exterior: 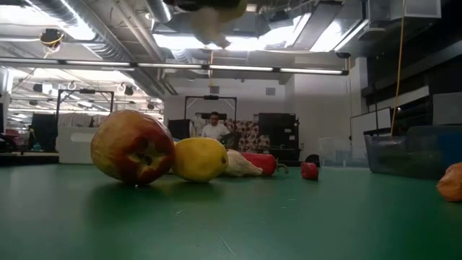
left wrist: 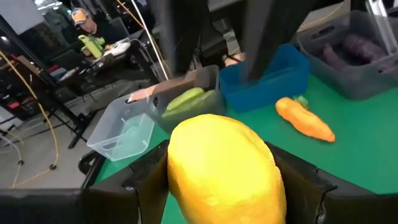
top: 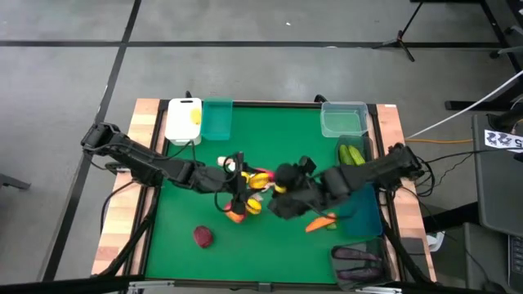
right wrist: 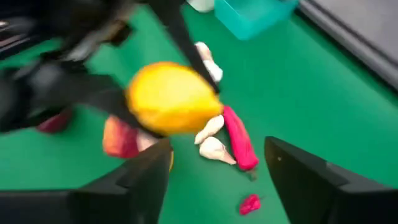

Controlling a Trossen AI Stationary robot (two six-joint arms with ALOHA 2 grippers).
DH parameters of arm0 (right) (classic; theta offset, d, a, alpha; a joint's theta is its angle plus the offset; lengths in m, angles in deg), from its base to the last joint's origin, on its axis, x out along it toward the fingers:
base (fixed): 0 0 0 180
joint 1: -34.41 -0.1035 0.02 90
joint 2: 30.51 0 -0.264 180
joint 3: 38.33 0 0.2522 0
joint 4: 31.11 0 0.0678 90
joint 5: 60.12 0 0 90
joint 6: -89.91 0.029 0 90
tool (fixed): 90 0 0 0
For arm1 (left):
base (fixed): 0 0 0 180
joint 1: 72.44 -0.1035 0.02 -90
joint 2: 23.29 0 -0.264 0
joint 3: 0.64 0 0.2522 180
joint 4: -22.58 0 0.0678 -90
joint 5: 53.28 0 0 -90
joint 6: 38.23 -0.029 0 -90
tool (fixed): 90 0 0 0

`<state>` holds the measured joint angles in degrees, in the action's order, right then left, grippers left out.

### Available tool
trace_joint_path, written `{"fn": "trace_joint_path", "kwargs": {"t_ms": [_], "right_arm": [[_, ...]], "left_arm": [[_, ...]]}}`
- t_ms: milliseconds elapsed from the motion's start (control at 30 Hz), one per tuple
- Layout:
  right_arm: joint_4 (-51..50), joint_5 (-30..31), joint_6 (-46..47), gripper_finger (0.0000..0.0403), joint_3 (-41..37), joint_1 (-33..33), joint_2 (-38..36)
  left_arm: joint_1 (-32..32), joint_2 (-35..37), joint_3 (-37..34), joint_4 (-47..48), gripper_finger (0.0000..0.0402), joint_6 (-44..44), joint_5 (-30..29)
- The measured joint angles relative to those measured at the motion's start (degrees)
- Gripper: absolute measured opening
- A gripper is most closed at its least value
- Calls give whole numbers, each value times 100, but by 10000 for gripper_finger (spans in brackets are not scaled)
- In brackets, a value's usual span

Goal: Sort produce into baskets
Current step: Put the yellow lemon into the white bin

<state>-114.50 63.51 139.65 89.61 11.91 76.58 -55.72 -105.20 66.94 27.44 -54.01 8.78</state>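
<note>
Pinching a yellow lemon (left wrist: 221,168) between its dark fingers, the left tool (top: 239,170) hangs above the middle of the green table (top: 270,245), its arm reaching in low from the left edge. Opposite, the right tool (right wrist: 214,171) stands spread and empty, its arm stretched in from the right. Below lie an apple (exterior: 132,146), another lemon (exterior: 200,159), garlic bulbs (right wrist: 214,149) and a red chili (right wrist: 239,138). An orange carrot (left wrist: 305,118) rests beside the blue basket (left wrist: 267,78).
</note>
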Motion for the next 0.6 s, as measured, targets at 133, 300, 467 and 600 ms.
{"fn": "trace_joint_path", "kwargs": {"t_ms": [133,300,467,600], "right_arm": [[520,-280,173,311,-337,259,2],[1015,-264,189,341,-359,268,-31],[964,-287,387,344,-350,274,-129],[1028,-199,750,344,-585,426,-120]], "left_arm": [[15,0,0,184,224,-73,-174],[15,0,0,389,224,-80,-268],[15,0,0,318,224,-121,-355],[17,0,0,320,224,-146,-491]]}}
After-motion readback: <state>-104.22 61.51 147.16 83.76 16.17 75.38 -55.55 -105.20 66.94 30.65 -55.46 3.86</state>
